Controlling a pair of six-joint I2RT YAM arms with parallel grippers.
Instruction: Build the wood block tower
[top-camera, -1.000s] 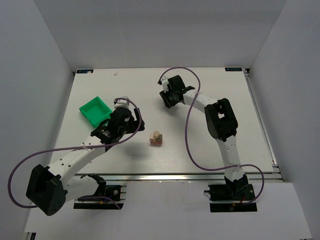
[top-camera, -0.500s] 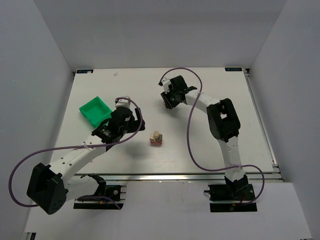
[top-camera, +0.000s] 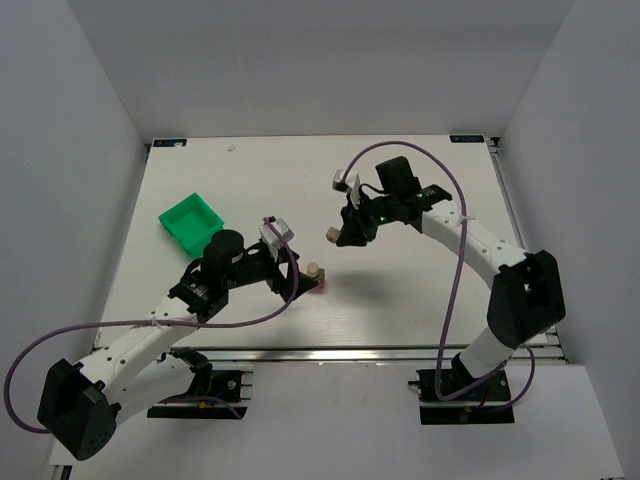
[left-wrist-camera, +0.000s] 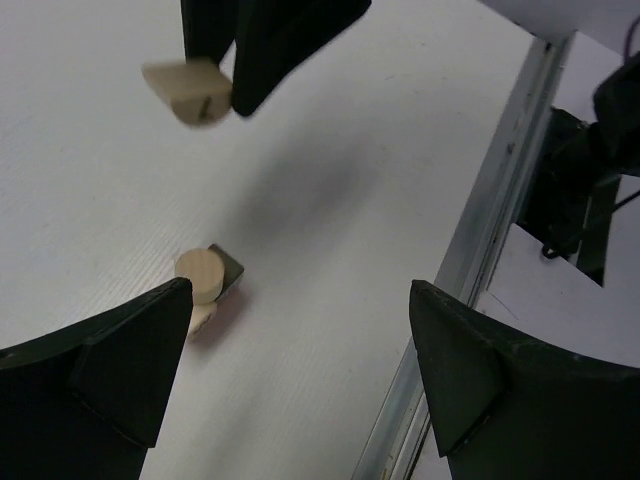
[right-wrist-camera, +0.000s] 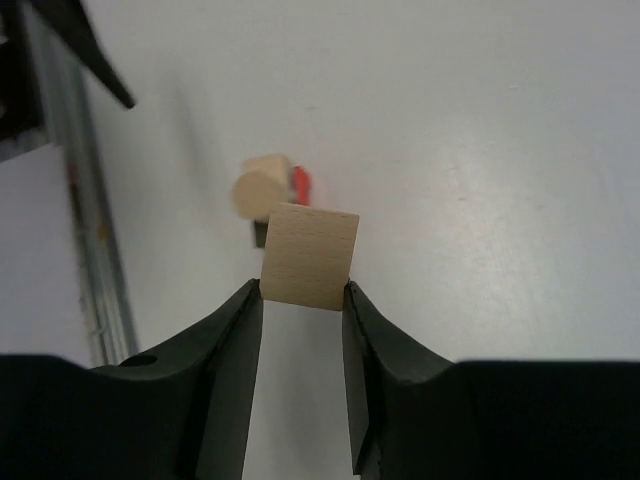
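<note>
The right gripper (right-wrist-camera: 303, 292) is clamping a pale beige cube (right-wrist-camera: 309, 256) by two opposite faces, with most of the cube standing out beyond the fingertips. It is carrying the cube in the air on the far side of the wood block tower (top-camera: 314, 275), slightly to its right, near it but not over it. The tower is showing a pale round-faced piece on top and a sliver of red-orange at its foot. Placing well is probably going to mean centring the cube above that small top, squaring it level, lowering slowly and releasing only on contact. The left gripper (top-camera: 291, 278) is hovering just beside the tower on its left, jaws wide apart and empty, and looks close enough to risk nudging it.
</note>
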